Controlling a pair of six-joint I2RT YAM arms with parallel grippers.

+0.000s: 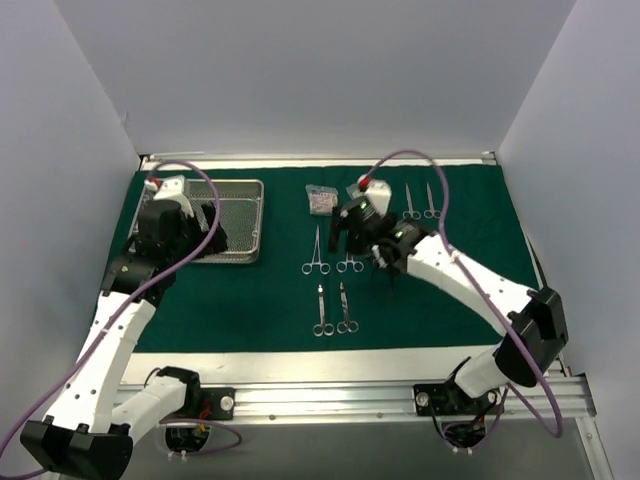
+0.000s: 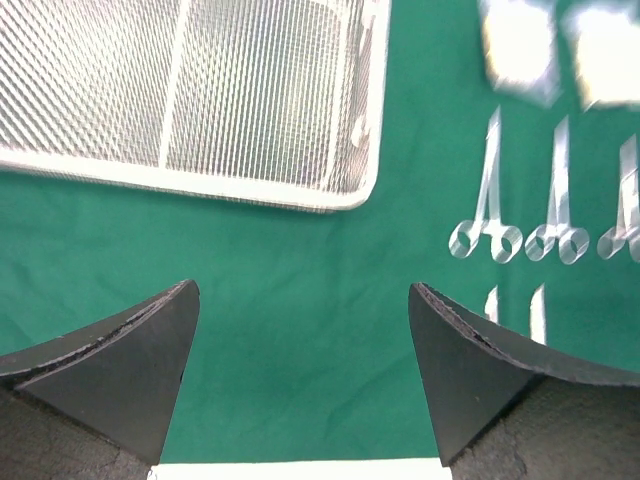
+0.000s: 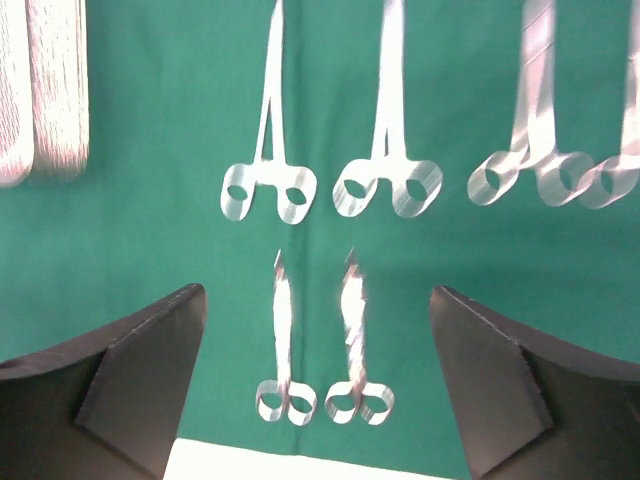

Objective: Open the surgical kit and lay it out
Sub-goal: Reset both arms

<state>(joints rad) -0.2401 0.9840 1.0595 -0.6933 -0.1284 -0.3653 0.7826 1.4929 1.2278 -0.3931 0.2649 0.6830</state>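
Note:
The dark green cloth wrap (image 1: 440,290) lies spread flat on the table. The silver wire-mesh tray (image 1: 238,192) sits on its far left and looks empty; it also shows in the left wrist view (image 2: 372,150). Several steel clamps lie in rows on the cloth: four in the middle (image 1: 316,252), two nearer (image 1: 322,310) and two at the far right (image 1: 411,203). A clear pouch (image 1: 321,198) lies at the far centre. My left gripper (image 1: 205,232) (image 2: 303,300) is open and empty, high over the tray's near right part. My right gripper (image 1: 352,232) (image 3: 318,300) is open and empty above the two near clamps (image 3: 284,350).
White walls close in three sides. A bare white strip of table (image 1: 330,365) runs along the cloth's near edge, with the metal rail (image 1: 330,400) and arm bases below it. In the left wrist view two pouches (image 2: 518,45) lie beyond the clamps (image 2: 487,200).

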